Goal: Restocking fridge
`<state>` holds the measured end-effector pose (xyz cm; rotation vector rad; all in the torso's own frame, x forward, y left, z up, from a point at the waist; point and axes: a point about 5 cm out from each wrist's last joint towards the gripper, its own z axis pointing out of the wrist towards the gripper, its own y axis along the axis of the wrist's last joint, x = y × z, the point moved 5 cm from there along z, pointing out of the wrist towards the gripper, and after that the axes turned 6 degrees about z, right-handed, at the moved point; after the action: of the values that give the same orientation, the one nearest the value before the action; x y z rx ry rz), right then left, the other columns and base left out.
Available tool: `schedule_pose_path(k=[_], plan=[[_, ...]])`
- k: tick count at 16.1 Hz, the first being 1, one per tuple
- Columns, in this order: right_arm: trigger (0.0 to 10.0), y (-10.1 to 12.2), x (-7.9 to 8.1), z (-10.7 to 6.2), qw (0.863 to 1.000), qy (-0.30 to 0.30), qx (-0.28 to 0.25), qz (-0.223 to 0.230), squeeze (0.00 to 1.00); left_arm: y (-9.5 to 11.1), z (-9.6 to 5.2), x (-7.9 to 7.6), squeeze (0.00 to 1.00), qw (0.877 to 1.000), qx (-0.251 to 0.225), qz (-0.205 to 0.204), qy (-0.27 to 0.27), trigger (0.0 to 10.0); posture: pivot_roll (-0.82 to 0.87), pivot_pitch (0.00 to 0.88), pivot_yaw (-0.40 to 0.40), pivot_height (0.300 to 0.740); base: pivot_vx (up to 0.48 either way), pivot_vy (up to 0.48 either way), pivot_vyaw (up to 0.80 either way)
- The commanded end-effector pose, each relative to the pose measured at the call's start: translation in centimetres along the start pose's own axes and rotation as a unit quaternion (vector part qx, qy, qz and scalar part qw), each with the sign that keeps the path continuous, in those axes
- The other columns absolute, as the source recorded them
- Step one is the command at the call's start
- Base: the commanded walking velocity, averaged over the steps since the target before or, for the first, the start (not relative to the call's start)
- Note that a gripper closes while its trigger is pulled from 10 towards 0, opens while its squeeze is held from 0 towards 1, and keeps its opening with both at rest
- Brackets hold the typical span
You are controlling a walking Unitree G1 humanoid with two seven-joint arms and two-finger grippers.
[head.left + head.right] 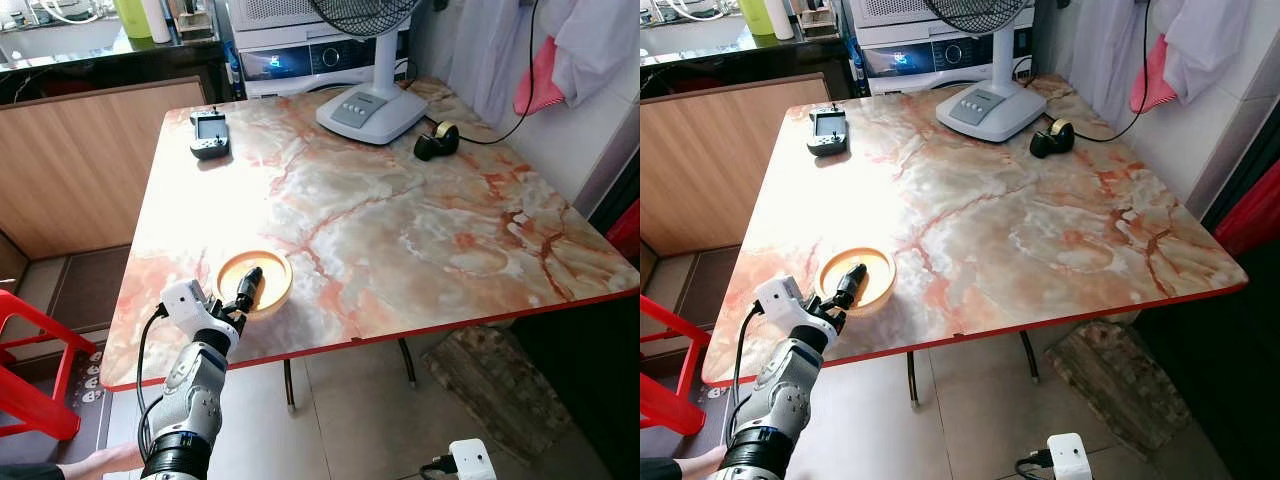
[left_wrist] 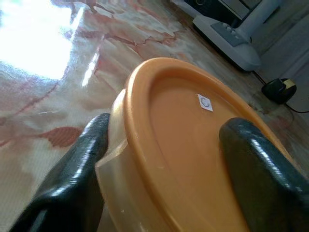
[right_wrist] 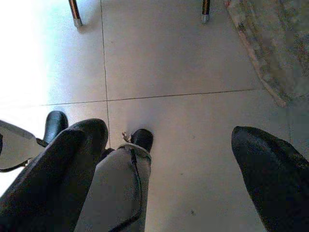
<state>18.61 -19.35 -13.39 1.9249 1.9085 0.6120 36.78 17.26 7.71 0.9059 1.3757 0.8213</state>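
A round, shallow container with an orange lid (image 1: 255,277) sits on the marble-patterned table (image 1: 400,230) near its front left edge. My left gripper (image 1: 248,287) reaches over the table edge to the container's near rim. In the left wrist view the left gripper (image 2: 164,169) is open and straddles the container (image 2: 193,145). One of its fingers (image 2: 72,179) lies against the translucent side wall and the other rests over the lid. My right gripper (image 3: 169,179) hangs open above the tiled floor, holding nothing.
A white fan base (image 1: 370,105), a black tape dispenser (image 1: 437,140) and a handheld controller (image 1: 210,133) stand at the table's far side. A red stool (image 1: 30,370) and a person's hand (image 1: 100,460) are at lower left. A worn mat (image 1: 490,390) lies under the table.
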Motion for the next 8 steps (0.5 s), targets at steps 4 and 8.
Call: schedule_pose_path(k=[4,8], plan=[[10.0,-0.1,0.0,0.0,1.0,0.003,0.004,-0.008,0.0,-0.9,0.1,0.4,0.0,0.999,0.023,0.023,0.003,0.0,0.03,0.04,0.009,0.74,0.0,0.0,0.0],[10.0,0.0,0.0,0.0,1.0,0.001,0.002,-0.011,0.0,1.0,1.0,-0.4,0.0,0.999,-0.005,0.031,-0.008,0.0,0.03,0.047,0.007,0.74,0.0,0.0,0.0]])
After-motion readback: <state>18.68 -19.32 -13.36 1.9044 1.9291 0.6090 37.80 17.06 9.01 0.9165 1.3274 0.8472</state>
